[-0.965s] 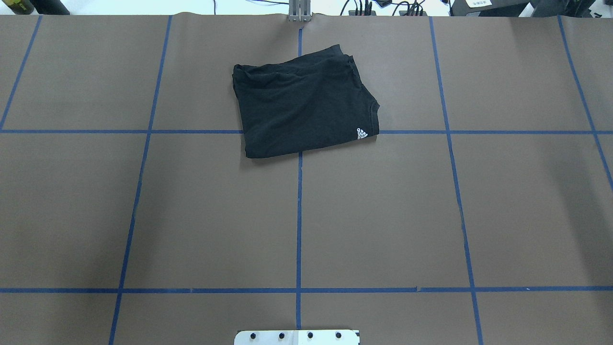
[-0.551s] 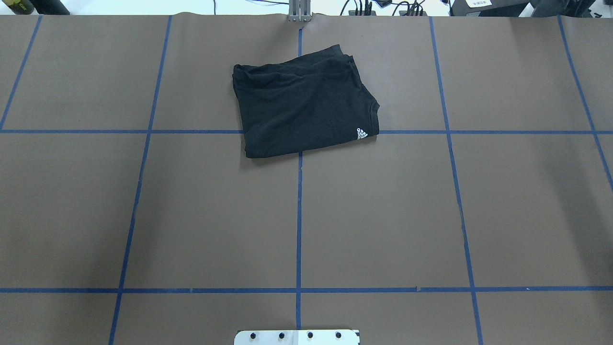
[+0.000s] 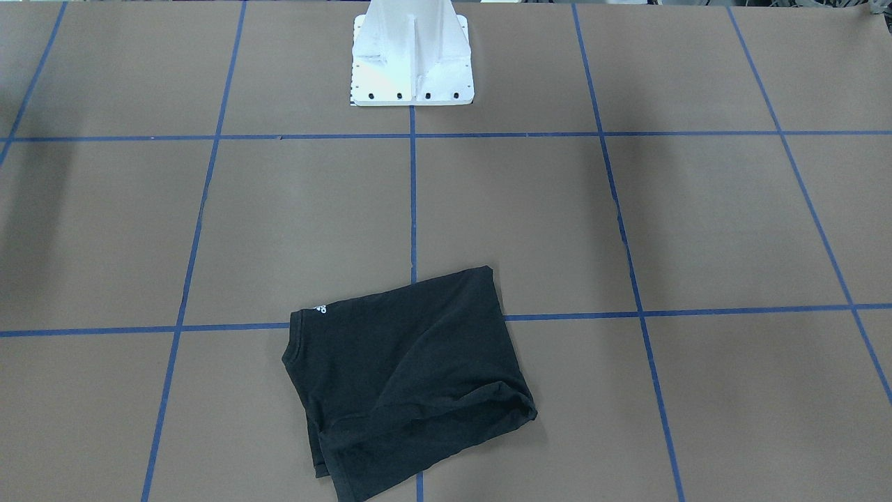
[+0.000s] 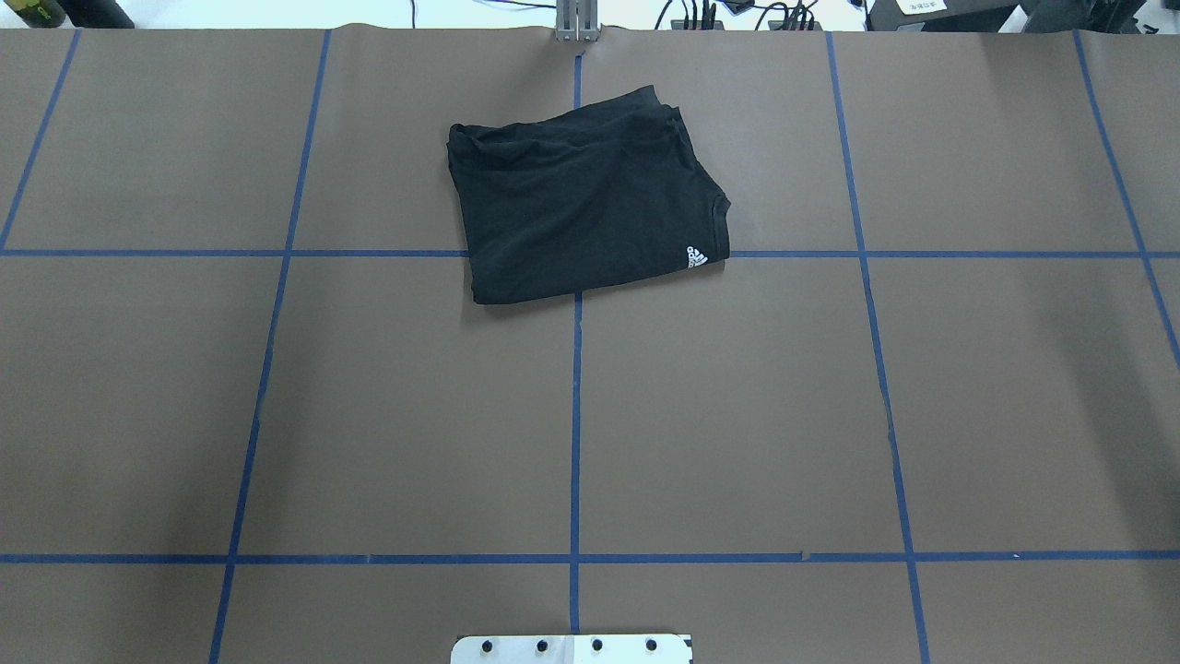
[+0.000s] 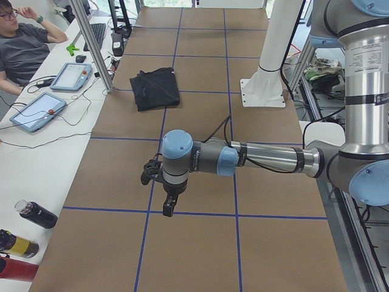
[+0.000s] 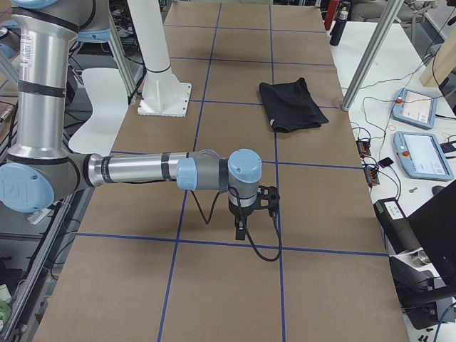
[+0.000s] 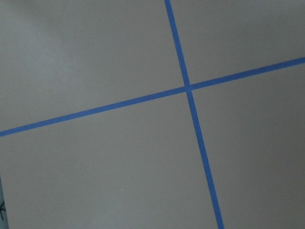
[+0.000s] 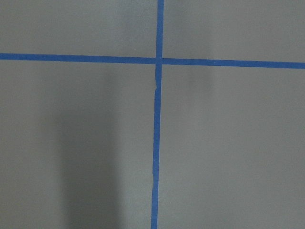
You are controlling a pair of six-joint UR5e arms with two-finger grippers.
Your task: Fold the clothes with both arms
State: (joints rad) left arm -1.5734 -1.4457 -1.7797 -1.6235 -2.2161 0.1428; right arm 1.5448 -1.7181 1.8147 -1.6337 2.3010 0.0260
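Well apart from left claw [image 5: 168, 209] and right claw [image 6: 241, 234], one folded T-shirt [image 4: 585, 207] lies on the counter [image 4: 830, 415]; each claw's opening, I cannot tell.

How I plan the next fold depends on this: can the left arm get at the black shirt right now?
Probably yes. The left arm hangs over the table, and nothing lies between it and the shirt, which sits uncovered. It is far across, so reach may be tight.

a robotics lab; tape-gridded table [image 4: 737, 415], teach pendants [image 5: 36, 111] beside it
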